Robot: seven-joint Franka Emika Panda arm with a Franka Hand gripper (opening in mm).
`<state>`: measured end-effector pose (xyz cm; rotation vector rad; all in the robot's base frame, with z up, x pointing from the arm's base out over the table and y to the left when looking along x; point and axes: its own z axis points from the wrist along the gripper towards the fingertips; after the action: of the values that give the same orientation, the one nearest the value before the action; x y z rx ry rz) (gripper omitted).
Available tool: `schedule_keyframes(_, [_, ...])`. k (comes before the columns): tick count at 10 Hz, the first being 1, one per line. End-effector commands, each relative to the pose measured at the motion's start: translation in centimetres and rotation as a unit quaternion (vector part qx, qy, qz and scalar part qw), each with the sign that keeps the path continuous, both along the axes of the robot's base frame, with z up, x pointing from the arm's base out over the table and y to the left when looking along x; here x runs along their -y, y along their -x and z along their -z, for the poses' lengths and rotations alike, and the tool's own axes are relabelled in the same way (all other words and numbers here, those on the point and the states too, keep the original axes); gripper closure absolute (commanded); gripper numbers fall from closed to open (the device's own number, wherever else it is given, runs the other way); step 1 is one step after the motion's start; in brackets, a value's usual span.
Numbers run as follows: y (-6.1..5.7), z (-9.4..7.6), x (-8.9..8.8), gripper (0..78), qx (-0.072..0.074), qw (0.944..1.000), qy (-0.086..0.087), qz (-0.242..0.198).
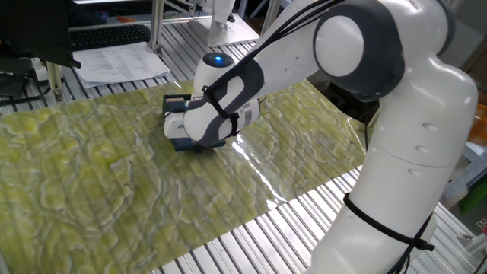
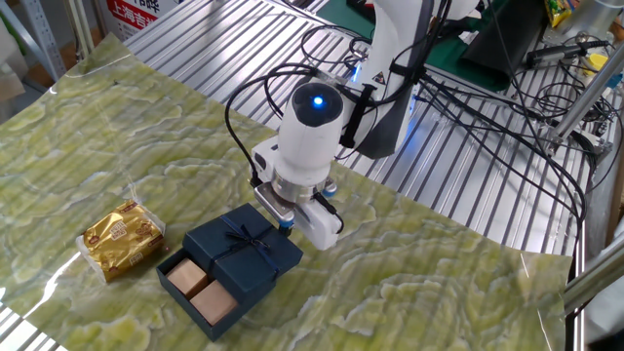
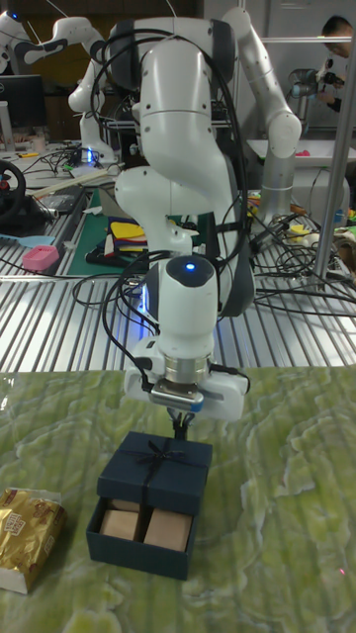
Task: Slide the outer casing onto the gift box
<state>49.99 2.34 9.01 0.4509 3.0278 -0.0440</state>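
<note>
The outer casing (image 2: pixel 244 246), a dark navy sleeve with a ribbon bow, rests on top of the gift box. It partly covers the gift box (image 2: pixel 200 291). The box's uncovered end sticks out toward the near-left and shows two brown items inside. In the tall fixed view the outer casing (image 3: pixel 158 463) sits over the back of the gift box (image 3: pixel 138 534). My gripper (image 3: pixel 182 421) points down at the casing's far edge, fingers close together with nothing between them. The gripper (image 2: pixel 285 224) sits at the casing's back right edge. In one fixed view the arm hides most of the casing (image 1: pixel 176 105).
A crinkled gold-wrapped item (image 2: pixel 121 237) lies on the mat left of the box. Black cables (image 2: pixel 487 127) run over the slatted metal table behind the arm. Papers (image 1: pixel 122 62) lie at the far table edge.
</note>
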Motion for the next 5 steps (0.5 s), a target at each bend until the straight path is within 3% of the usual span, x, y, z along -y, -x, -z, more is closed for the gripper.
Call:
schedule_keyframes(1, [-0.5,-0.4,-0.2,77.6,0.010,0.9999,0.001,0.004])
schedule_keyframes(5, [-1.4,-1.7,-0.6,77.6,0.023,0.9997,0.004,0.011])
